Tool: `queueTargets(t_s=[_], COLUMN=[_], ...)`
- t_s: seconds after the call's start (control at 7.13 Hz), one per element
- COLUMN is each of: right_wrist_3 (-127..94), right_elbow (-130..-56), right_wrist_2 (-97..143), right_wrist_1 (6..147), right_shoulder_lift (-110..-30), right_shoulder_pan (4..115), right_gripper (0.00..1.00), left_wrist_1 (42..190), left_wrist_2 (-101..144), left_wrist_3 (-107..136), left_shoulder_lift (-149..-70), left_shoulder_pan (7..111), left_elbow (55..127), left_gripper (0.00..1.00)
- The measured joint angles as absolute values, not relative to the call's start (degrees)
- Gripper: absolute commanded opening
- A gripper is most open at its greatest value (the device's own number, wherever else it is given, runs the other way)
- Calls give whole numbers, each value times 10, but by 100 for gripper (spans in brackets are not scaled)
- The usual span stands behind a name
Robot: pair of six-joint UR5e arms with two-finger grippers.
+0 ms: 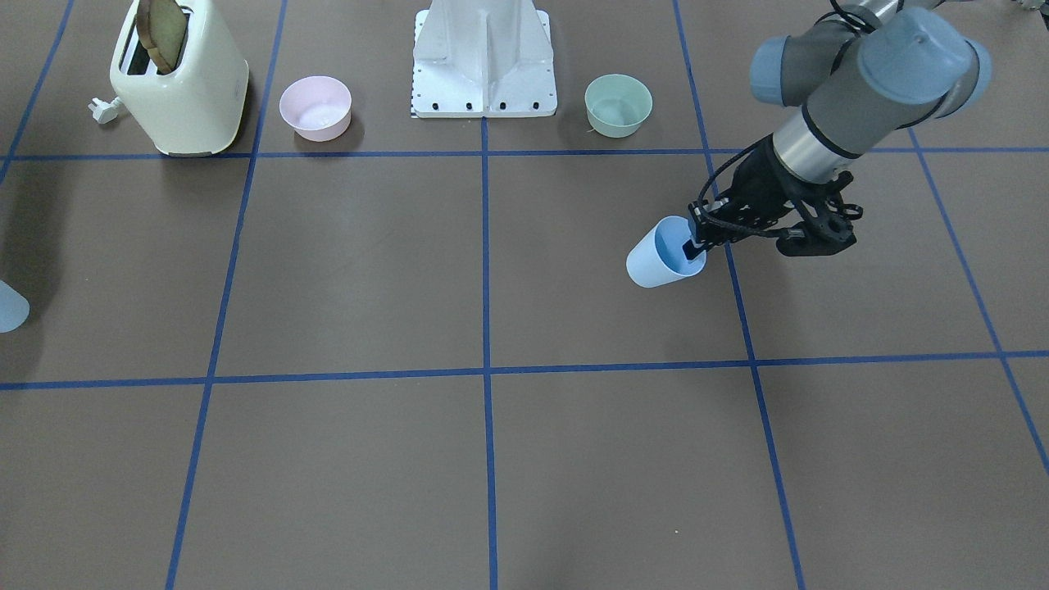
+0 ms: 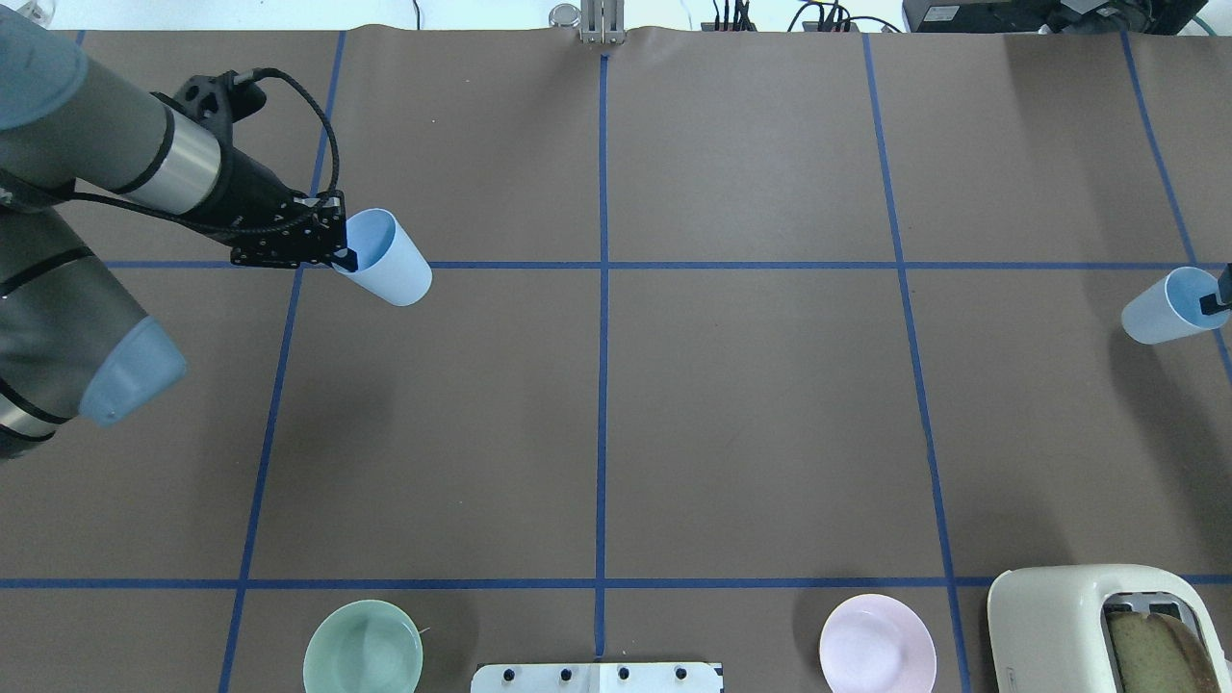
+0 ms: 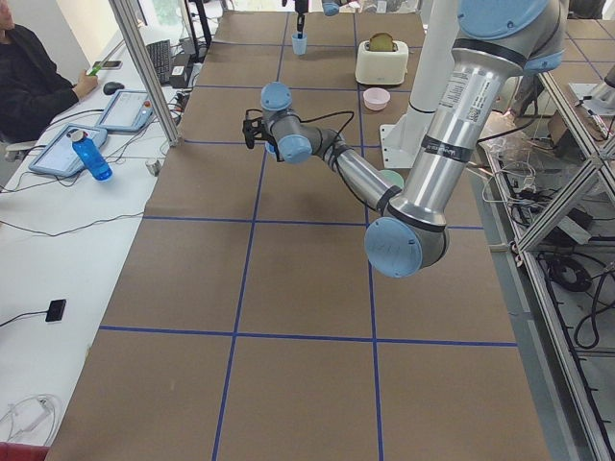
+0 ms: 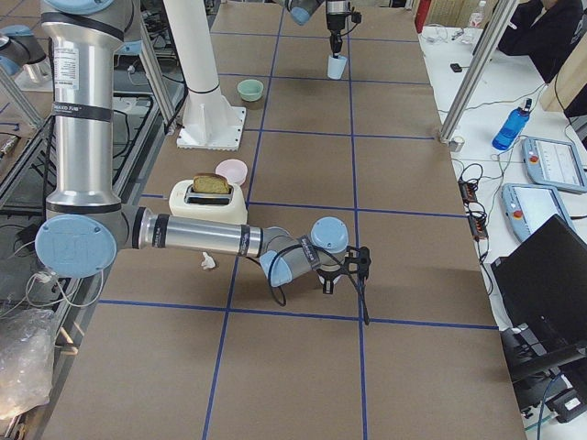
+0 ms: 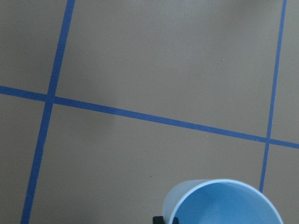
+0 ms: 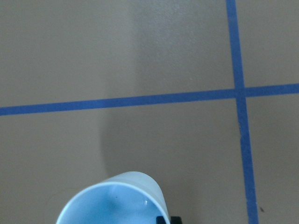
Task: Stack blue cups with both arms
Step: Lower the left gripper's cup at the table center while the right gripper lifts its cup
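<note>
We log left pincer [image 2: 344, 258] clamping first blue cup [image 2: 395, 265] by rim; right pincer [image 2: 1215, 302] likewise clamping second blue cup [image 2: 1165, 310].

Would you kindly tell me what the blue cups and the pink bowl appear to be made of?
Blue cups: probably plastic, smooth thin walls, even colour and a soft sheen. Pink bowl: likely plastic or melamine, matte, uniform pastel; the look leaves it open.

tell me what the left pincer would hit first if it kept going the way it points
Apart from the cup it grips by the rim, the left pincer points down at the brown table, near a blue tape line. Nothing else shows in that line, though its height is hard to judge.
</note>
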State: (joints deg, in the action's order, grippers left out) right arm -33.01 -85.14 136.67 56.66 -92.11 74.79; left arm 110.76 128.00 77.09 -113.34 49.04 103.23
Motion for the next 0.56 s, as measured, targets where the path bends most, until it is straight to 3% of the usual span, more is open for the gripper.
queueTargets(t_s=[0.56], right_wrist_3=[-393], right_elbow=[-867], right_wrist_2=[1390], right_wrist_1=[690], right_shoulder_lift=[-772], right_shoulder_pan=[738], right_gripper=[0], left_wrist_1=[1014], left_wrist_2=[1141], left_wrist_3=[834], left_shoulder_lift=[-1237], left_shoulder_pan=[365], left_elbow=[1008], left_gripper=[0])
